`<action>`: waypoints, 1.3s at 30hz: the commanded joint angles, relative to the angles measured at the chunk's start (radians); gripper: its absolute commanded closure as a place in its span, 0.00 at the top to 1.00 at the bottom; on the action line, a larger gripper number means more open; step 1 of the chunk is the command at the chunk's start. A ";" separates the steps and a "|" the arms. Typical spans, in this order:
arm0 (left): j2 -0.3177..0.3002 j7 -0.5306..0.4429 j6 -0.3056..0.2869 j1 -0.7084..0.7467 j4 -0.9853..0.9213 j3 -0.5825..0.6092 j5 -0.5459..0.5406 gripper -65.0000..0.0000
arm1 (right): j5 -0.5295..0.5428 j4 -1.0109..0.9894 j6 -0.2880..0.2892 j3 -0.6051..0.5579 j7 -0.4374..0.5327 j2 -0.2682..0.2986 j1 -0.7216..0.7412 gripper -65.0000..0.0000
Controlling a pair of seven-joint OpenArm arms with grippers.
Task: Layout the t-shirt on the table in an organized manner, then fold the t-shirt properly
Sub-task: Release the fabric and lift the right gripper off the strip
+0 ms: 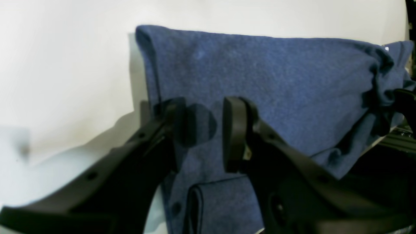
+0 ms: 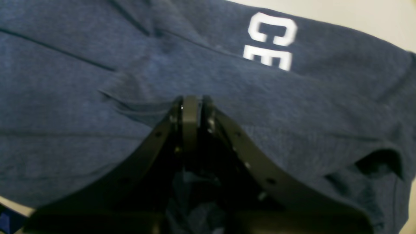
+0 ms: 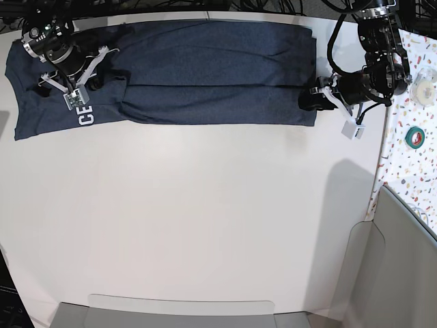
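The t-shirt [image 3: 205, 72] lay along the far edge of the table [image 3: 205, 219] as a long band, its sides apparently already turned in lengthwise, with the white lettering [image 3: 85, 116] showing at the end on the base view's left. The step in hand appeared to be the lengthwise fold, or the start of the crosswise one.

The right pincer [image 2: 191, 104] was clenched, its jaws together on a small ridge of cloth near the lettered end. The left pincer [image 1: 203, 130] stood released at the opposite end, its jaws apart over the fabric with nothing between them.

The next move probably called for the right pincer to open and shift its place on the cloth, while the left stayed still.

Whether the right jaws pinched one layer or several could not be told. A small rolled flap [image 1: 211, 201] lay below the left jaws, its identity unclear. Collar and sleeves were hidden, and only part of the lettering was visible.
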 commanded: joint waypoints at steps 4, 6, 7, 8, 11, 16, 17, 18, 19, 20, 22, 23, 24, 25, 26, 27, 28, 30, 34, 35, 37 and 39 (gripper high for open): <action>-0.011 -0.008 0.001 -0.008 0.015 -0.008 -0.020 0.28 | 0.009 0.018 0.010 0.004 0.015 0.011 -0.004 0.05; -0.011 -0.008 0.001 -0.008 0.015 -0.008 -0.020 0.28 | 0.009 0.018 0.010 0.004 0.015 0.014 -0.011 0.15; -0.011 -0.008 0.001 -0.008 0.015 -0.008 -0.020 0.28 | 0.009 0.018 0.010 0.004 0.015 0.020 -0.017 0.20; -0.011 -0.008 0.001 -0.008 0.015 -0.008 -0.020 0.28 | 0.009 0.018 0.010 0.004 0.015 0.027 -0.019 0.24; -0.011 -0.008 0.001 -0.008 0.015 -0.008 -0.020 0.28 | 0.009 0.018 0.010 0.004 0.015 0.037 -0.036 0.29; -0.011 -0.008 0.001 -0.008 0.015 -0.008 -0.020 0.28 | 0.009 0.018 0.010 0.004 0.015 0.075 -0.062 0.29; -0.011 -0.008 0.001 -0.008 0.015 -0.008 -0.020 0.28 | 0.009 0.020 0.011 0.004 0.015 0.086 -0.065 0.29; -0.011 -0.008 0.001 -0.008 0.015 -0.008 -0.020 0.28 | 0.012 0.023 0.011 0.004 0.015 0.092 -0.073 0.29; -0.011 -0.008 0.001 -0.008 0.015 -0.008 -0.020 0.28 | 0.026 0.024 0.011 0.004 0.015 0.097 -0.077 0.29; -0.011 -0.008 0.001 -0.008 0.015 -0.008 -0.020 0.28 | 0.052 0.024 0.011 0.004 0.015 0.100 -0.088 0.29; -0.011 -0.008 0.001 -0.008 0.015 -0.008 -0.020 0.28 | 0.126 0.024 0.011 0.004 0.015 0.127 -0.105 0.29; -0.011 -0.008 0.001 -0.008 0.015 -0.008 -0.020 0.28 | 0.175 0.024 0.011 0.004 0.015 0.146 -0.106 0.27; -0.011 -0.008 0.001 -0.008 0.015 -0.008 -0.020 0.28 | 0.235 0.024 0.011 0.004 0.015 0.161 -0.110 0.24; -0.011 -0.008 0.001 -0.008 0.015 -0.008 -0.020 0.28 | 0.289 0.024 0.011 0.004 0.015 0.170 -0.111 0.20; -0.011 -0.008 0.001 -0.008 0.015 -0.008 -0.020 0.28 | 0.350 0.024 0.010 0.004 0.015 0.182 -0.110 0.15; -0.011 -0.008 0.001 -0.008 0.013 -0.008 -0.020 0.28 | 0.419 0.024 0.007 0.004 0.015 0.196 -0.103 0.08; -0.011 -0.008 0.001 -0.008 0.013 -0.008 -0.020 0.28 | 0.470 0.024 0.005 0.002 0.015 0.202 -0.100 0.02; -0.011 -0.008 0.001 -0.008 0.013 -0.005 -0.020 0.28 | 0.571 0.023 0.003 0.001 0.015 0.205 -0.067 0.00; -0.011 -0.008 0.001 -0.008 0.013 -0.002 -0.020 0.28 | 0.668 0.018 0.000 0.001 0.015 0.187 0.006 0.00; -0.011 -0.008 0.001 -0.008 0.013 -0.002 -0.020 0.28 | 0.674 0.018 -0.015 0.004 0.015 0.169 0.030 0.00; -0.011 -0.008 0.001 -0.008 0.013 -0.002 -0.020 0.28 | 0.652 0.017 -0.082 0.006 0.015 0.146 0.062 0.00; -0.011 -0.008 0.001 -0.008 0.013 -0.006 -0.020 0.28 | 0.585 0.012 -0.219 0.006 0.015 0.126 0.088 0.00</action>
